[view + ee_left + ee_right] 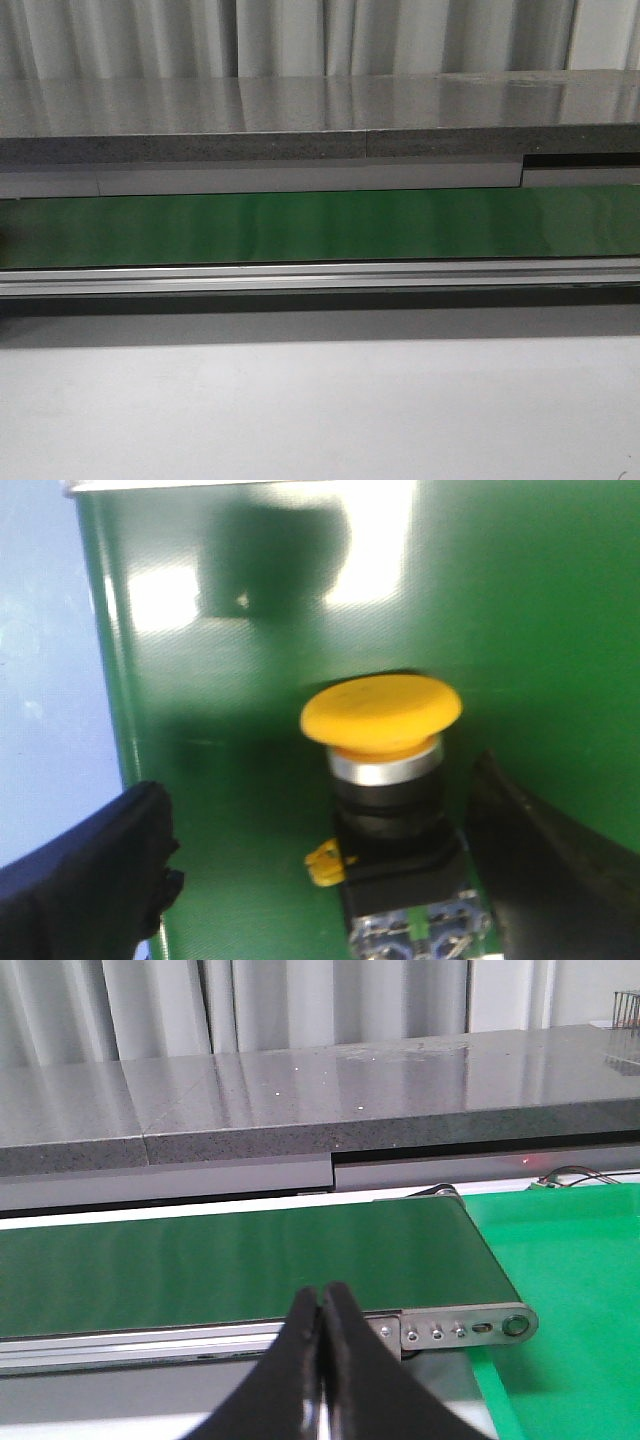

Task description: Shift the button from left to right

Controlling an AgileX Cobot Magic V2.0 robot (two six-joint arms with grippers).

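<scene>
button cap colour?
Yellow-orange, on the button; the left wrist view shows it best.

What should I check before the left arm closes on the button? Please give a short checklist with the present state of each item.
1. Button between the left fingers: ok, one finger on each side in the left wrist view.
2. Left fingers open: ok, there is a gap to the button on both sides.
3. Button upright on the green belt: ok, yellow cap on top.
4. Fingers low enough to grip the black body: cannot tell from this view.
5. Right gripper out of the way: ok, it is shut, empty, and near the belt's end roller.
6. Button seen in the front view: not ok, neither it nor the arms appear there.
</scene>
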